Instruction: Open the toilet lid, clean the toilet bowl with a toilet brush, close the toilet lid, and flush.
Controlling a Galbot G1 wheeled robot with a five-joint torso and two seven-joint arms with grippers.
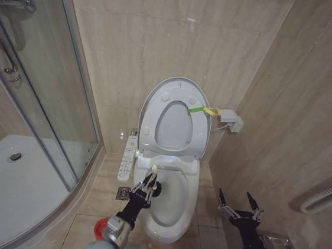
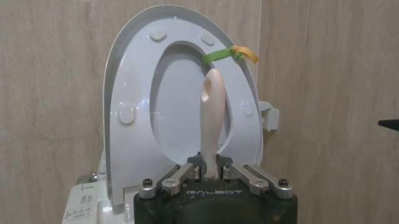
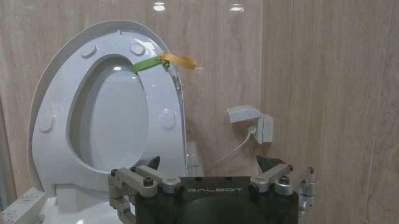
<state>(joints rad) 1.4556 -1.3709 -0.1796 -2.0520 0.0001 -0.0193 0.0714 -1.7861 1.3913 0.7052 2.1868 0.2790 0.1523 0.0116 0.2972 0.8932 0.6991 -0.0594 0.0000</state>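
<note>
- The toilet lid (image 1: 176,96) stands upright against the wall, the seat ring raised with it, a yellow-green strap (image 1: 203,110) at its 3 o'clock edge.
- The left end effector (image 1: 145,189) is clamped on the toilet brush (image 2: 210,122) by its pale handle, over the 9 o'clock rim of the toilet bowl (image 1: 171,211).
- The right end effector (image 1: 240,205) hangs at 3 o'clock of the bowl, fingers spread, gripping nothing.

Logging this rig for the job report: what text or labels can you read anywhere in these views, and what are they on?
"GALBOT": on the left pincer body, which grips the brush handle.
"GALBOT": on the right pincer body.
Control strip beside the toilet: small print, too blurred to read.
</note>
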